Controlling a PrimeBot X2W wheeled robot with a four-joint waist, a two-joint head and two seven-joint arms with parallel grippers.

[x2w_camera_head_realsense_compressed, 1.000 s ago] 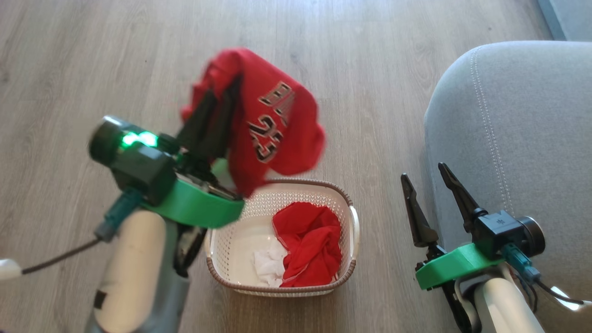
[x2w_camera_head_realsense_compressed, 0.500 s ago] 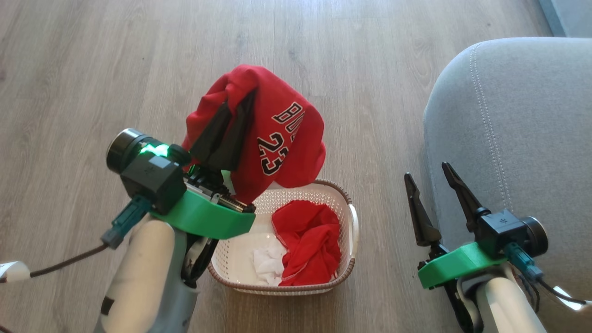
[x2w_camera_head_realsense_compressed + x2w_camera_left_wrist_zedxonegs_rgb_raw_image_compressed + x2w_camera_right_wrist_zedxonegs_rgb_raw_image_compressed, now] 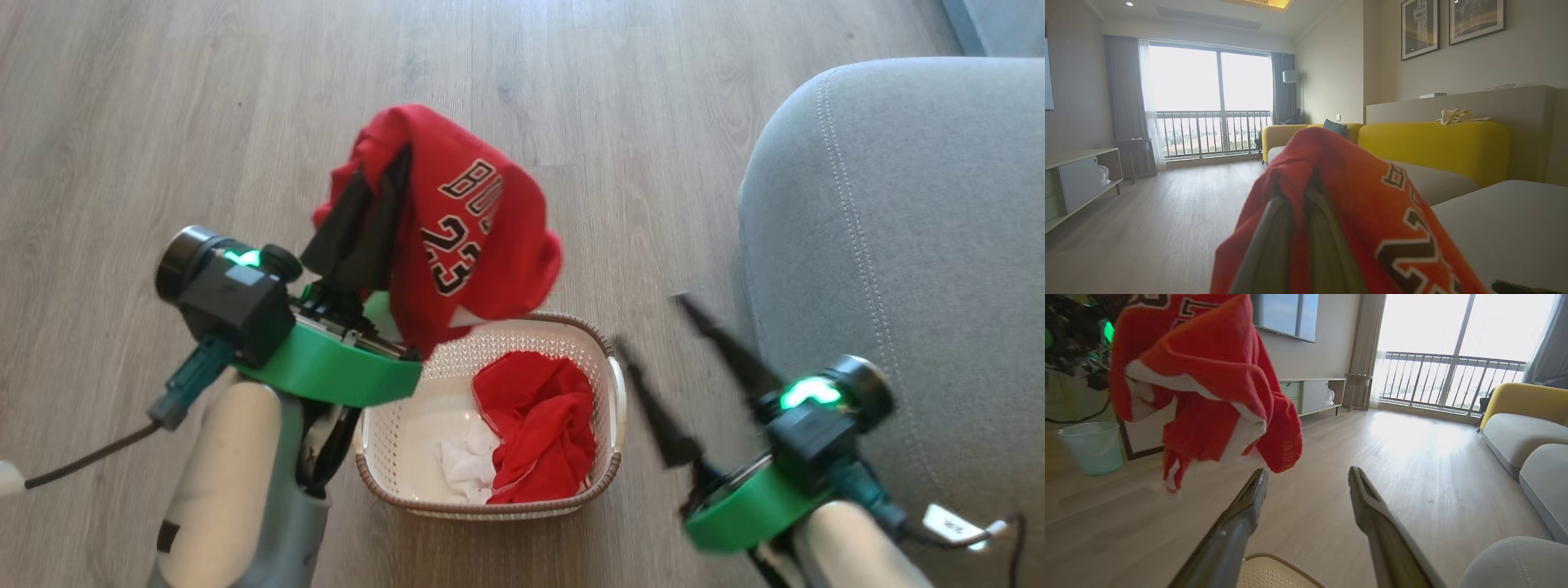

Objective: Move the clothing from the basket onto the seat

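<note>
Left of the seat [image 3: 922, 245], the basket [image 3: 611, 384] holds a garment [image 3: 539, 416]; the jersey [image 3: 482, 237] hangs above it.
</note>
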